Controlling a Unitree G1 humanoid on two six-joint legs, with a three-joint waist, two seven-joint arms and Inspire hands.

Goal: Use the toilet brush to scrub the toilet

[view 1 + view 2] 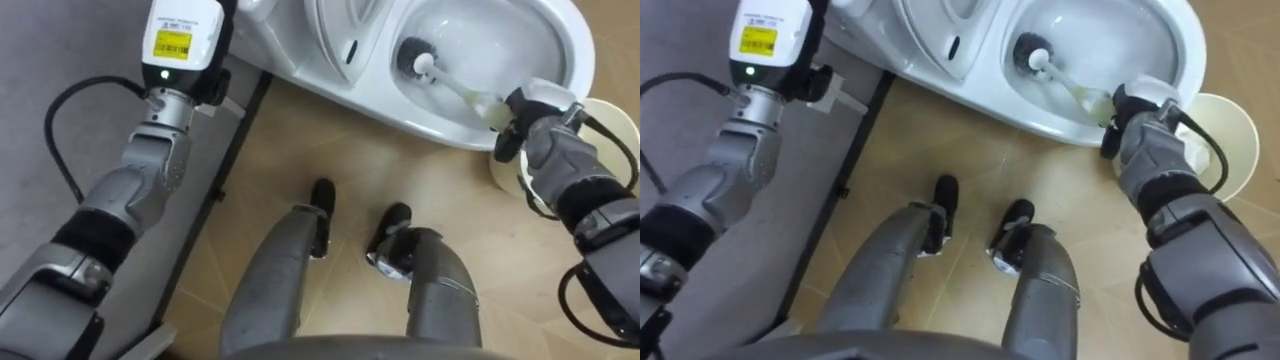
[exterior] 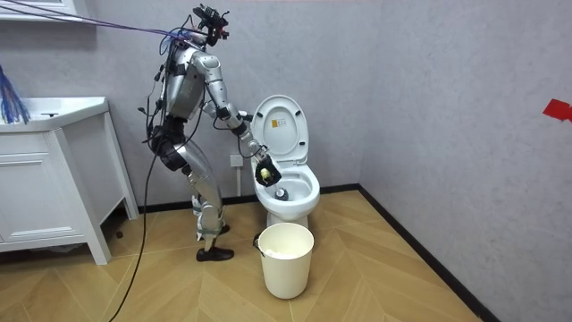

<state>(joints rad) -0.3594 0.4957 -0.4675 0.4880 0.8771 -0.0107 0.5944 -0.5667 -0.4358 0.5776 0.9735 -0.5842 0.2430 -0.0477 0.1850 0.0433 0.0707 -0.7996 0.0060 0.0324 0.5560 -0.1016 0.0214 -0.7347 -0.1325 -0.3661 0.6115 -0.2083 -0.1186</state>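
The robot stands on the wooden floor [image 2: 375, 268] just in front of the toilet [image 1: 425, 118], bent forward over it, at the room view's left of the bowl. The toilet lid [image 2: 279, 125] is raised and leans back toward the grey wall [image 2: 429, 98].

The toilet brush [image 1: 455, 85] is inside the bowl. Its black head [image 1: 410, 53] lies low in the bowl near the back, where the drain is, and its white handle goes up at a slant over the front rim to the right hand [image 1: 542, 142]. This hand is just at the rim, on the side of the bowl at the eye view's right. Its fingers are curled tightly round the upper end of the handle, where the handle has a pale yellow-green part.

The left hand [image 1: 186, 35] is lifted up at the upper edge of the eye view, close beside the raised lid and the outer side of the toilet. I cannot tell its state.

A white bucket [image 2: 286, 273] stands on the floor in front of the toilet, near the robot's right forearm. A white cabinet [image 2: 49, 192] stands at the wall, well apart, at the room view's left.
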